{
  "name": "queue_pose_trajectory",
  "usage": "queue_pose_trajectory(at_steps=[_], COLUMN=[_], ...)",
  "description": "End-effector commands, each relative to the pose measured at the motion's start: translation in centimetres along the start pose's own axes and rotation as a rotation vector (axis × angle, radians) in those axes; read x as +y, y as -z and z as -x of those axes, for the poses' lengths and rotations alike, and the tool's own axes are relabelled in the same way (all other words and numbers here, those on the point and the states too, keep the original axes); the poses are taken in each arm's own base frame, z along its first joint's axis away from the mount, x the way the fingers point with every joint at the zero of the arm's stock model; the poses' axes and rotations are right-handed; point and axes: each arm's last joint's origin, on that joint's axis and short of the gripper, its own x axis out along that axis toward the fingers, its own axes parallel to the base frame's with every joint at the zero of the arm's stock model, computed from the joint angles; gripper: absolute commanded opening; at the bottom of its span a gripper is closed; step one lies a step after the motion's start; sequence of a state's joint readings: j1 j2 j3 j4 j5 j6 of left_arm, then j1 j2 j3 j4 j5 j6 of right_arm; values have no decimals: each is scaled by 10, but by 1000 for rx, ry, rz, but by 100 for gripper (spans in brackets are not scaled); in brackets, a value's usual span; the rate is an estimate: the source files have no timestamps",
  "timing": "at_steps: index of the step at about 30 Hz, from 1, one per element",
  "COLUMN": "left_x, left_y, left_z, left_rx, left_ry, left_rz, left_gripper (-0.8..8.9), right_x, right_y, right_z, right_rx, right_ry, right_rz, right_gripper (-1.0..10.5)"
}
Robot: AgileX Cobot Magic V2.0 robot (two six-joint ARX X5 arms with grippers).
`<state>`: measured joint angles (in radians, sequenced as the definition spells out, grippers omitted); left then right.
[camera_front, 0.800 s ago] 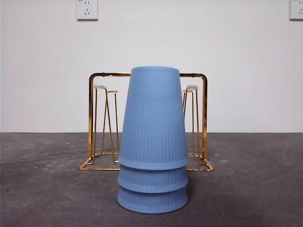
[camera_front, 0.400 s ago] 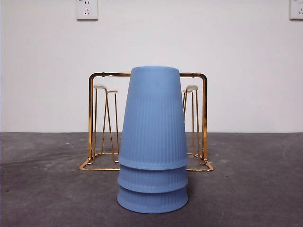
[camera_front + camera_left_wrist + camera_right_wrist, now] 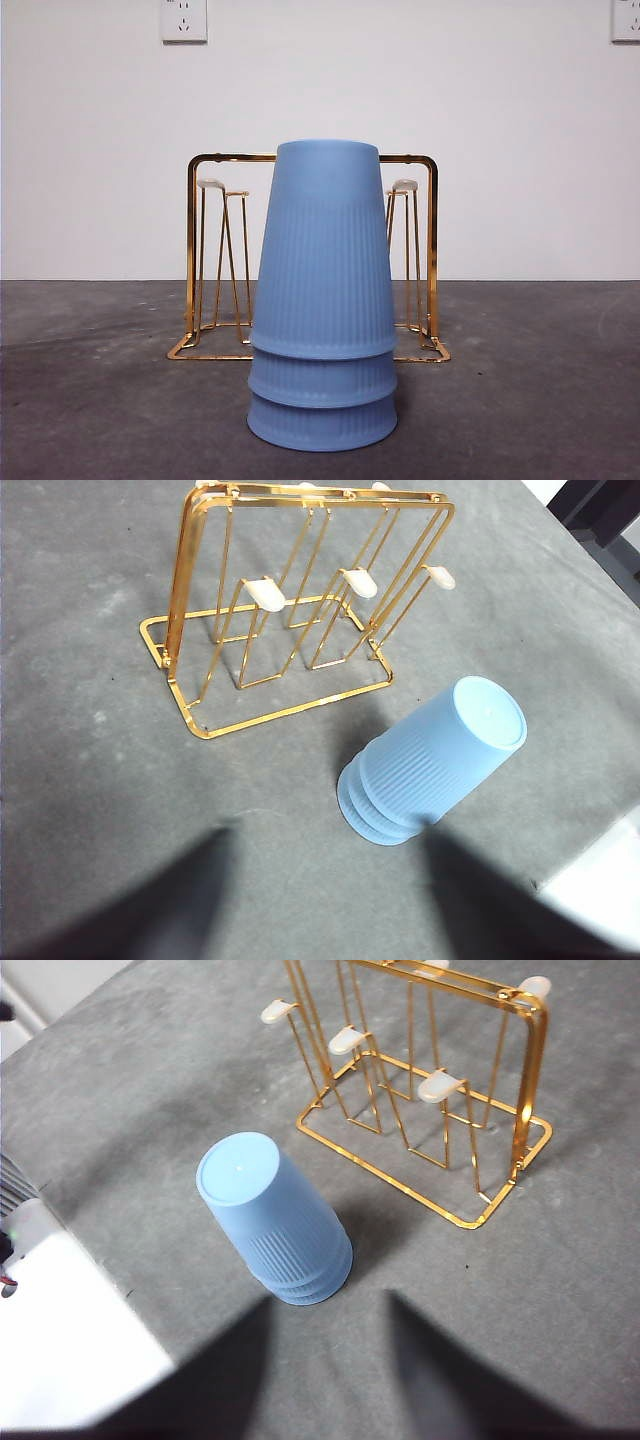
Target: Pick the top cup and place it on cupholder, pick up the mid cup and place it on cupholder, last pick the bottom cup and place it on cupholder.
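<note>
Three blue ribbed cups stand nested upside down near the front of the grey table: the top cup (image 3: 322,250), the mid cup's rim (image 3: 322,380) and the bottom cup's rim (image 3: 322,425). Right behind them stands the gold wire cupholder (image 3: 431,250) with white-tipped prongs, all bare. From high above, the left gripper (image 3: 322,830) looks down on the stack (image 3: 430,760) and the cupholder (image 3: 185,590); it is open and holds nothing. The right gripper (image 3: 330,1298) hangs just as high over the stack (image 3: 270,1215) and the cupholder (image 3: 527,1070), also open. Neither gripper shows in the front view.
A white wall with two sockets (image 3: 184,20) closes the back. The table's edge and a white surface (image 3: 70,1350) lie close to the cups on one side, the same white surface (image 3: 600,880) showing in the left wrist view. Dark equipment (image 3: 600,505) stands past the far corner.
</note>
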<state>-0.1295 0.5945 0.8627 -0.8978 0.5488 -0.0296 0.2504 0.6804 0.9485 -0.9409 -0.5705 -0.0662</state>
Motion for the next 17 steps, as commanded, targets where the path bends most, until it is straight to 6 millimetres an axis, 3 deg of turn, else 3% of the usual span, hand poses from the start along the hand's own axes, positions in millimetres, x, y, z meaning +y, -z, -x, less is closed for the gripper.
queue_pose_trajectory(at_steps=[1, 8, 17], left_x=[-2, -2, -2], left_y=[-4, -4, -4], left_z=[2, 2, 2], left_rx=[-14, -14, -14], left_ry=[7, 7, 7], left_rz=[-29, -28, -27], left_gripper=[414, 413, 409], right_x=[2, 4, 18], right_y=[-5, -13, -51], right_z=[2, -6, -36], right_rx=[-17, -2, 99], right_ry=[-7, -47, -127], right_rz=[13, 7, 73], right_gripper=[358, 360, 362])
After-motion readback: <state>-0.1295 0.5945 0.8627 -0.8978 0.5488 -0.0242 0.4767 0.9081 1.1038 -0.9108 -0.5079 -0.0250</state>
